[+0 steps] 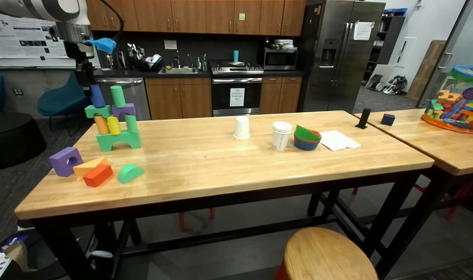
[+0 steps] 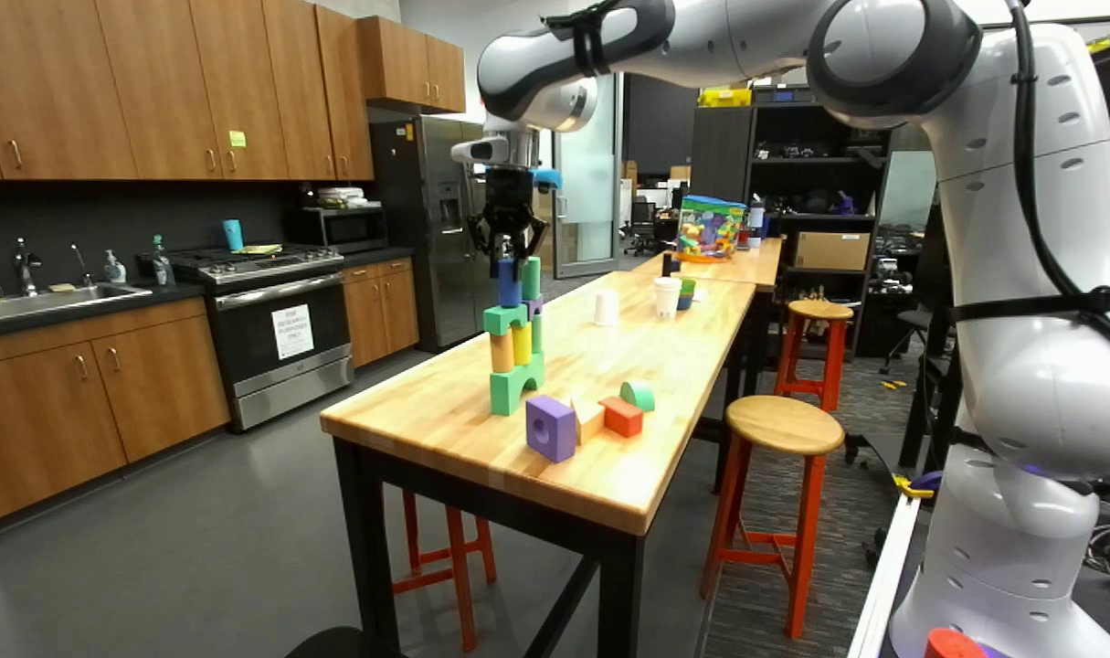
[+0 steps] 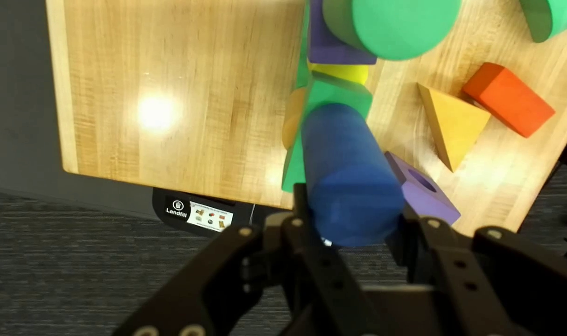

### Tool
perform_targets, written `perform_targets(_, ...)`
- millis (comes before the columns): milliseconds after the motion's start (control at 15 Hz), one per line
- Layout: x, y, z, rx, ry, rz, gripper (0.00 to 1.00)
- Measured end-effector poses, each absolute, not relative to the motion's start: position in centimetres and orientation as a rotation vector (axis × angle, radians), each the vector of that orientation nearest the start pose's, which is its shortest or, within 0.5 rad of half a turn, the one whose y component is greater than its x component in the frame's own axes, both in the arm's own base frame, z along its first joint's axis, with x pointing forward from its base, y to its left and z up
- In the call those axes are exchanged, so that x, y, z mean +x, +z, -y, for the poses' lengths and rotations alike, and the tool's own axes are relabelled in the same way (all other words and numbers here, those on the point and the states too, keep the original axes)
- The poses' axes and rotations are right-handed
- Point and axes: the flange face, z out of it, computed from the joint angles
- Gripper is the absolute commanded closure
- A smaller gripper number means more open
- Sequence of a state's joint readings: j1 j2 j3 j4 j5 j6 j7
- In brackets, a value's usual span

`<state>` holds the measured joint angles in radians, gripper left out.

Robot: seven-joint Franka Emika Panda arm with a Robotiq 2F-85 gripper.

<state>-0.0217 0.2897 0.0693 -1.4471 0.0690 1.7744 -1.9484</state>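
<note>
- My black two-finger gripper (image 2: pixel 509 268) points straight down; its fingers (image 3: pixel 320 266) are drawn in, one to each side, and I read them as clasping a blue cylindrical block (image 3: pixel 346 163).
- That block stands upright at one end of the tower, its lower end appearing to meet a small green block (image 1: pixel 98 112).
- The small green block sits over an orange cylinder (image 1: pixel 101 125).
- Just beside what I hold, an upright green cylinder (image 3: pixel 404 28) tops a purple arched block (image 1: pixel 123 110). The arched block lies over a yellow cylinder (image 1: pixel 114 125) and a green pillar-shaped block (image 1: pixel 131 124).
- A wide green arch (image 1: pixel 119 139) carries all of it on the pale wooden table (image 1: pixel 193 167).
- Loose near the tower: purple square block with a round hole (image 1: pixel 58 163), yellow-orange wedge (image 1: pixel 89 166), red-orange block (image 1: pixel 98 176), green half-round (image 1: pixel 130 174).
- Well along the table: upturned white cup (image 1: pixel 242 128), stacked white cups (image 1: pixel 281 137), small blue bowl (image 1: pixel 306 145) with a green bowl (image 1: pixel 307 133) tilted in it, white paper sheet (image 1: pixel 339 140).
- Adjoining table: black stand (image 1: pixel 363 118), dark blue block (image 1: pixel 388 119), clear tub of coloured blocks (image 1: pixel 460 101).
</note>
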Motion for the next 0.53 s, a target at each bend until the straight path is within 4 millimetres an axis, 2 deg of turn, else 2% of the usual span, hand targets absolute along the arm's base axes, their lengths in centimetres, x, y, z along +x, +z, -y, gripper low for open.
perform_targets(533,65.31,52.22,-3.37,1.771,0.161,-2.646,0.86)
